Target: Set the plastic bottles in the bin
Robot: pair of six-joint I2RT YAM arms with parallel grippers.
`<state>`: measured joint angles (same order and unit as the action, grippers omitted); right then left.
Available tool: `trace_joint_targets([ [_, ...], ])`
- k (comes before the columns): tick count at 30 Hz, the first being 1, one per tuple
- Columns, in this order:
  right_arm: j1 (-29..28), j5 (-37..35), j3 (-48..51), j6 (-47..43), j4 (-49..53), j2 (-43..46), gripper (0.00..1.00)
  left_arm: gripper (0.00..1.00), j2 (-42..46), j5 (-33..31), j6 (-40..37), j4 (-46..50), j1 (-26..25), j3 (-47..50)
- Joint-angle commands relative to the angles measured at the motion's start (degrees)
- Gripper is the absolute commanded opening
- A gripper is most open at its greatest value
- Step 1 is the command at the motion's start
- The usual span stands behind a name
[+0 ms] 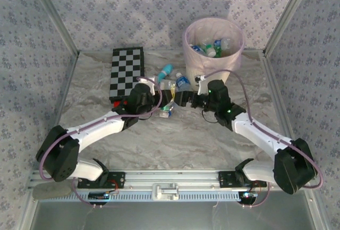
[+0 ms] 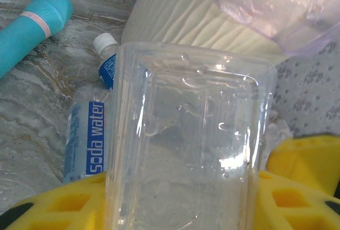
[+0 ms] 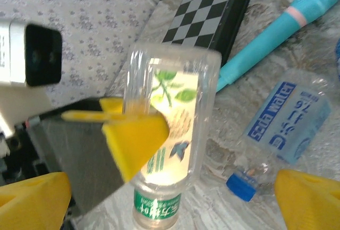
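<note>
Top external | marbled table [image 1: 175,139], floral walls [image 1: 133,1] | left claw [image 2: 180,203] grips bottle [image 2: 191,124] | right claw [image 3: 170,198] released

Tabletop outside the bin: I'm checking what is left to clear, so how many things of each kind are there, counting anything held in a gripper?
Plastic bottles: 3 (clear bottle held in the left gripper; soda water bottle and white-capped bottle lying on the table)
Teal wand: 1
Checkerboard: 1
Total: 5
</note>
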<state>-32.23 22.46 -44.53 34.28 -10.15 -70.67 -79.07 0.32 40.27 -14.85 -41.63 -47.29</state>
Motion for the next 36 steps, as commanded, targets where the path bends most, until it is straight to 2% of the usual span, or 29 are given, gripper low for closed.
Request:
trace_joint_targets([
  [1,-2.2,1.4,1.3,0.3,-5.1,0.9,1.0,0.42,2.9,-1.5,6.5,-5.0,0.3,-0.7],
  [10,-4.2,3.3,3.1,1.3,-12.5,-3.4,0.97,0.42,4.9,-3.1,14.6,-11.5,0.3,2.9],
  [21,-6.5,4.7,2.2,2.8,-14.0,-8.4,0.86,0.43,5.8,-5.7,17.6,-15.1,0.2,5.4],
  [36,-6.9,7.1,-0.1,3.6,-16.3,-13.5,0.55,0.43,6.0,-5.8,18.2,-15.4,0.1,5.9],
])
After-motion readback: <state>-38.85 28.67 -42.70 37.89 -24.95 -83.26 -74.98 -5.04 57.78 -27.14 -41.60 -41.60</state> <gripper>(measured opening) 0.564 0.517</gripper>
